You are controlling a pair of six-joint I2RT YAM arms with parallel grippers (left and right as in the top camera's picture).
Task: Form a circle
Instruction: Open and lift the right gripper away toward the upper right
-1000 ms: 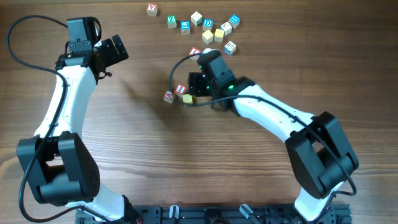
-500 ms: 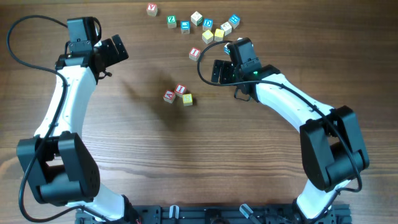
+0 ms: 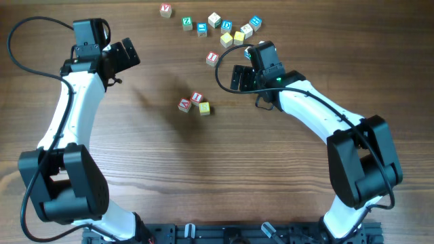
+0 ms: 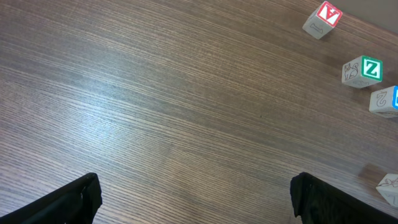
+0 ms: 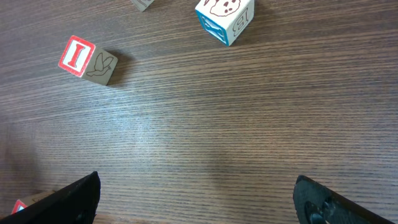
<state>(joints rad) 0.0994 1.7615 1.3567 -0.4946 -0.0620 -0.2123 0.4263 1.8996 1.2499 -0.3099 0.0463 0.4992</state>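
No full circle shows. Three small wooden cubes lie touching in a short arc mid-table: a red-lettered cube (image 3: 184, 105), a second red-lettered one (image 3: 197, 97) and a yellow cube (image 3: 204, 108). A red "I" cube (image 3: 212, 58) (image 5: 78, 56) sits apart, further back. My right gripper (image 3: 239, 76) (image 5: 196, 202) hovers open over bare wood to the right of the "I" cube, holding nothing. A blue-edged cube (image 5: 224, 15) lies ahead of it. My left gripper (image 3: 125, 55) (image 4: 196, 202) is open and empty at the far left.
Several loose letter cubes are scattered along the back edge, among them a red one (image 3: 165, 9) (image 4: 324, 18), a green "Z" (image 3: 187, 22) (image 4: 364, 70), a blue one (image 3: 255, 22) and a yellow one (image 3: 226, 39). The right arm's black cable (image 3: 220, 78) loops beside the "I" cube.
My right gripper moved away from the three-cube cluster and swung back and to the right, its jaws widening. For the last half second it has held still. The left arm has not moved.
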